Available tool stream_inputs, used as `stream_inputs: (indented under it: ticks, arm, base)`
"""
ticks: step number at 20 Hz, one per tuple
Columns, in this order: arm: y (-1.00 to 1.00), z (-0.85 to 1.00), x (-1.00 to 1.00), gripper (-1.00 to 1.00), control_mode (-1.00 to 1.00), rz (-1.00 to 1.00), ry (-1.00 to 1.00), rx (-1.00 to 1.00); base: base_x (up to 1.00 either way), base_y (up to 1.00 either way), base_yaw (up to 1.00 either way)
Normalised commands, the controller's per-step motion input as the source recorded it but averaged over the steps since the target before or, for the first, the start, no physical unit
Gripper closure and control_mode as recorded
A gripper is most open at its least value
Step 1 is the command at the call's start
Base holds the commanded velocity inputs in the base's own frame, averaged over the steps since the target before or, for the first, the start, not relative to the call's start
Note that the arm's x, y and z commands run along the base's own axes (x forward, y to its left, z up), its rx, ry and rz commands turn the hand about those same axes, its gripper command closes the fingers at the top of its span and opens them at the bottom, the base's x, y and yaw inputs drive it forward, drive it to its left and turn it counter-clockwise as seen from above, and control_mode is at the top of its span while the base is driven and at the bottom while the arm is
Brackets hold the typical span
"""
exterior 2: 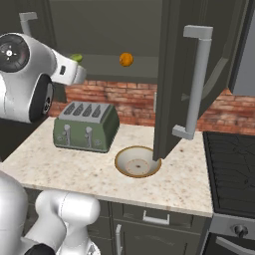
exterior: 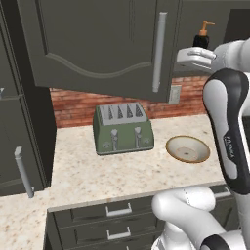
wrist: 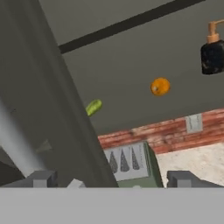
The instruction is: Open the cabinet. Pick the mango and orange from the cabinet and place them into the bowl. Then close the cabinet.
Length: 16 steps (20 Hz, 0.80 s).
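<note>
Landmark for all positions: the toaster (exterior: 123, 128) on the counter (exterior: 97, 176).

Nearest, just right of the toaster and apart from it: the bowl (exterior: 188, 149), cream inside, empty. It sits below the cabinet opening, presumably so the carry from shelf to bowl is short.

Above the toaster: the cabinet (exterior 2: 104, 35), both doors swung out. Left door (exterior: 97, 44) hangs forward over the toaster; right door (exterior 2: 194, 74) juts out above the bowl's far side. Opening step judged done; no fruit moved yet.

On the cabinet shelf, above and behind the toaster: the mango (wrist: 93, 106) toward the left, the orange (wrist: 160, 86) to its right, well apart from each other. Further right on the same shelf, a dark soap dispenser (wrist: 213, 52).

Gripper (wrist: 111, 180): fingers spread wide, nothing between them. Hand is raised to shelf height, beside the left door's edge, pointing into the cabinet interior with both fruits ahead. Forearm is steeply raised, elbow low. Judged: lining up for the first pick; the mango looks closer.
</note>
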Motion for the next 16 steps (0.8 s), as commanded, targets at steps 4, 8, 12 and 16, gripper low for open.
stream_inputs:
  ticks: [4, 8, 12, 16]
  arm:
    - [0.0, -0.04, 0.34, -1.0, -1.0, 0.18, 0.03, 0.03]
    - [0.0, -0.01, 0.46, -1.0, -1.0, 0.26, 0.01, 0.03]
    - [0.0, 0.0, 0.36, -1.0, -1.0, 0.26, 0.0, 0.03]
    - [0.0, -0.01, 0.36, -1.0, -1.0, 0.26, 0.0, 0.02]
  base:
    - [0.0, 0.0, 0.0]
    - [0.0, 0.0, 0.0]
    - [0.0, 0.0, 0.0]
    - [0.0, 0.0, 0.0]
